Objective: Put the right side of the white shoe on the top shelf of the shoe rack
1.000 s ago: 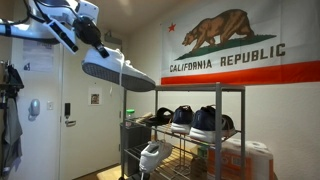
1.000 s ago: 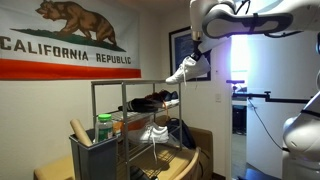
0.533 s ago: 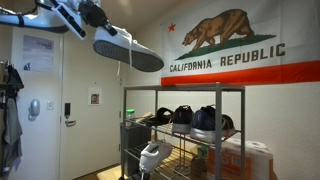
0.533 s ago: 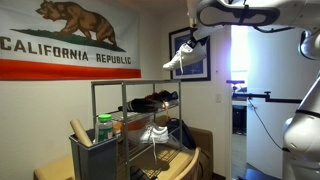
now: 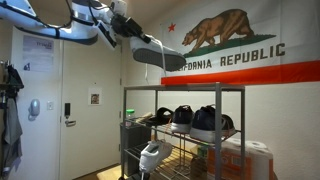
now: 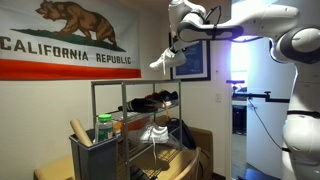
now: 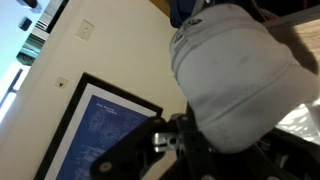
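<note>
A: Claw state?
B: The claw [image 6: 176, 49] is clenched on the white shoe [image 6: 163, 62], gripping it at one end. In the wrist view the shoe fills about a third of the frame, pressed right against the claw.

A: Where is the shoe?
B: It is in the air, sticking out sideways from the claw, with its sole facing down in both exterior views. It touches nothing but the claw.

A: And the rack?
B: The shoe rack [image 5: 184, 135] stands below the claw. Its top shelf [image 5: 185, 89] lies under the shoe and well apart from it. Dark shoes [image 5: 205, 120] sit on the tier under that shelf, and a second white sneaker [image 5: 152, 155] is lower down.

A: Background?
B: A flag [image 5: 235, 48] hangs on the wall behind the claw. A framed print [image 6: 197, 62] is just beside it.
</note>
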Controlling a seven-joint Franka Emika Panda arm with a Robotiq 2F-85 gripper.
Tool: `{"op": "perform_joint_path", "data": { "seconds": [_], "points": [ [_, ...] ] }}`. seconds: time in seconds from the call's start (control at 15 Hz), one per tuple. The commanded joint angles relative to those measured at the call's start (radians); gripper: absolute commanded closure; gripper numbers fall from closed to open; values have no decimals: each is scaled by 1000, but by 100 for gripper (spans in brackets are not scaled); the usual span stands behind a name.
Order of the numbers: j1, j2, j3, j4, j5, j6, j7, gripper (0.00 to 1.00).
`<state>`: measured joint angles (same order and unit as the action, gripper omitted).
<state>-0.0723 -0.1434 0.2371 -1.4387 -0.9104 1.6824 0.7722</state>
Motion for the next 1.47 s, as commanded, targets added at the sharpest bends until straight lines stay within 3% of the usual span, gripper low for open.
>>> {"op": "perform_joint_path", "data": {
  "seconds": [0.0,0.33,0.4,0.87,1.4],
  "points": [
    [47,136,-49,121,-61,73,80,93],
    [99,288,-117,249,-38,97,128,93],
    [73,309,-91,268,-35,93,137,93],
    [54,392,-95,403,89,71,135,93],
    [-13,386,-100,442,306,54,127,93]
  ]
}}
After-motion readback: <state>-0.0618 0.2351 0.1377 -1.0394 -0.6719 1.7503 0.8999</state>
